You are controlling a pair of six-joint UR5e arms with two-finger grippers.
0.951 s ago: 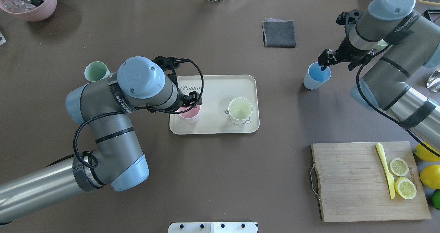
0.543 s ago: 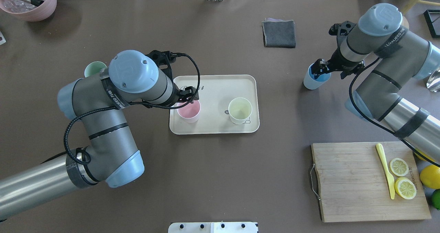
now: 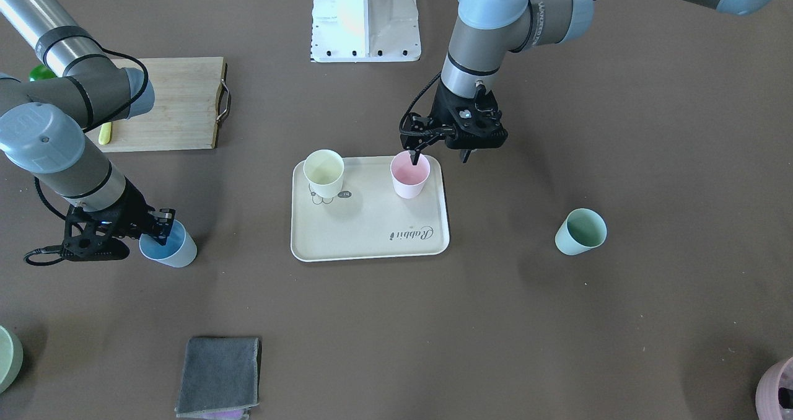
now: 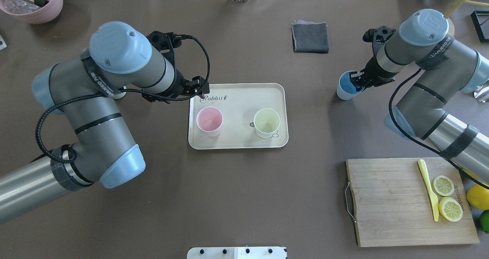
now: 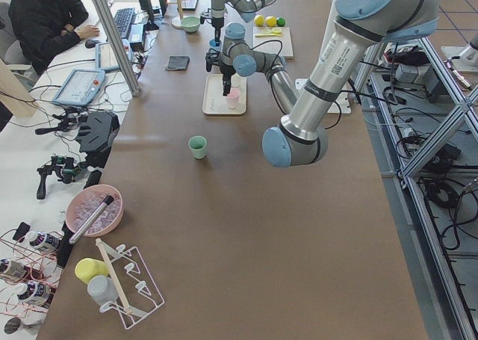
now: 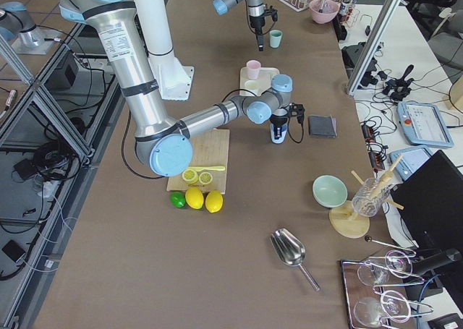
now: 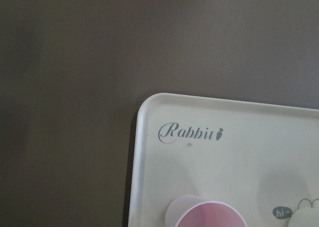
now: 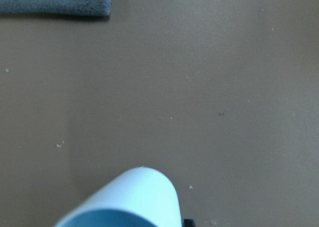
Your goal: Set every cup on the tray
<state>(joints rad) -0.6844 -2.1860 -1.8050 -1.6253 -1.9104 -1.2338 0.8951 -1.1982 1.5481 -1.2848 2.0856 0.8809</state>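
Two cups placed, two left

The left gripper (image 3: 441, 155) is held spread and empty just above the pink cup (image 3: 409, 175), which is stood on the tray (image 3: 372, 243) beside the yellow cup (image 3: 324, 172). The right gripper (image 3: 162, 225) is set at the rim of the blue cup (image 3: 172, 248), off the tray; whether it is clamped cannot be told. The mint cup (image 3: 580, 231) is seen well apart from both grippers.

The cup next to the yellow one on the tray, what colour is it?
The cup is pink, clearest in the overhead exterior view.

Left claw (image 3: 441, 154) spread wide, pointing down, right claw (image 3: 155, 229) low, pointing down, closure unclear
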